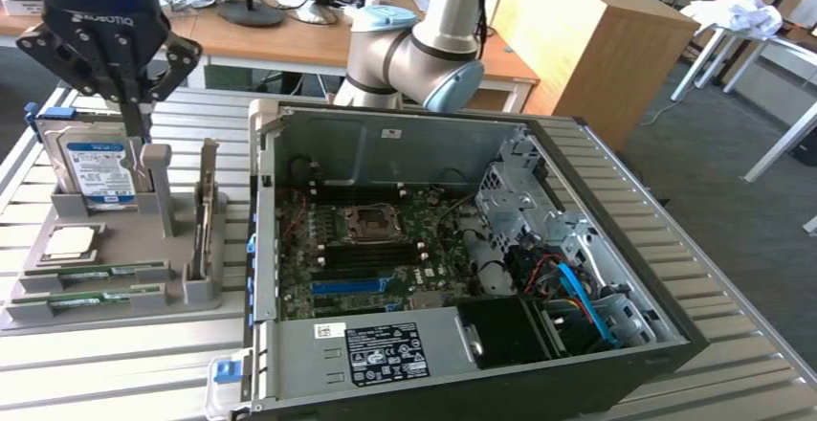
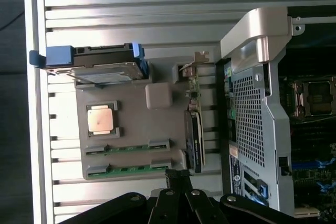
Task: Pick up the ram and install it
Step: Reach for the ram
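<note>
Slatted metal table [image 1: 115, 364], office desks behind. PC case [image 1: 715, 340] lay on its side, panel off, motherboard [image 1: 335, 260] facing up, presumably so its slots could be reached from above. Beside it sat a grey fixture tray [image 1: 121, 239].

The ram [image 1: 109, 271] stood on edge in a slot at the tray's front, with a second stick [image 1: 96, 299] just beside it. Both were long, thin and green with pale markings, and likely stood edge-up so fingers could pinch them.

Gripper [image 1: 137, 134] hung over the tray by the hard drive [image 1: 96, 167], pinched closed on nothing and well apart from the ram.
</note>
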Controlling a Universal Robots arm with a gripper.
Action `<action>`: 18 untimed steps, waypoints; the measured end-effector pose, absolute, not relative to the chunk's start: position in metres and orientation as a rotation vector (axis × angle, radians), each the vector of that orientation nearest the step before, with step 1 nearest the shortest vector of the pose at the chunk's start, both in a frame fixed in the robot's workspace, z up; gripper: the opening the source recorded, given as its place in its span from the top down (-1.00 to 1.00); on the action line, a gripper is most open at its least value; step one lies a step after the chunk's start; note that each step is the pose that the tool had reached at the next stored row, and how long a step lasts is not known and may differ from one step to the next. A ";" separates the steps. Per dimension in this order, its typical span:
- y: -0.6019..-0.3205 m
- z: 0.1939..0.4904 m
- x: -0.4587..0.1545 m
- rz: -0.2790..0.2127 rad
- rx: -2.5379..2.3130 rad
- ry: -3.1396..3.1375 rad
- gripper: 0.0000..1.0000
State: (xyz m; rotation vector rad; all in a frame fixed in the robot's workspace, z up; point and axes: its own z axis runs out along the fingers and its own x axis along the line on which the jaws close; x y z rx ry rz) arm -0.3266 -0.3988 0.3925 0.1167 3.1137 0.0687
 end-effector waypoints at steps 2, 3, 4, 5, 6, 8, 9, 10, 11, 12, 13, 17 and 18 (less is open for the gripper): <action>-0.399 0.392 -0.330 0.069 0.117 3.114 0.80; -0.399 0.392 -0.332 0.069 0.117 3.114 0.80; -0.399 0.392 -0.334 0.069 0.117 3.114 0.80; -0.399 0.392 -0.336 0.069 0.117 3.114 0.80; -0.399 0.392 -0.338 0.069 0.117 3.114 0.80; -0.399 0.392 -0.342 0.069 0.117 3.114 0.80; -0.399 0.392 -0.344 0.069 0.117 3.114 0.80; -0.399 0.392 -0.346 0.069 0.117 3.114 0.80; -0.399 0.392 -0.348 0.069 0.116 3.114 0.80; -0.399 0.392 -0.349 0.069 0.117 3.114 0.80; -0.399 0.392 -0.351 0.069 0.117 3.114 0.80; -0.399 0.392 -0.359 0.069 0.117 3.114 0.80; -0.399 0.392 -0.360 0.069 0.117 3.114 0.80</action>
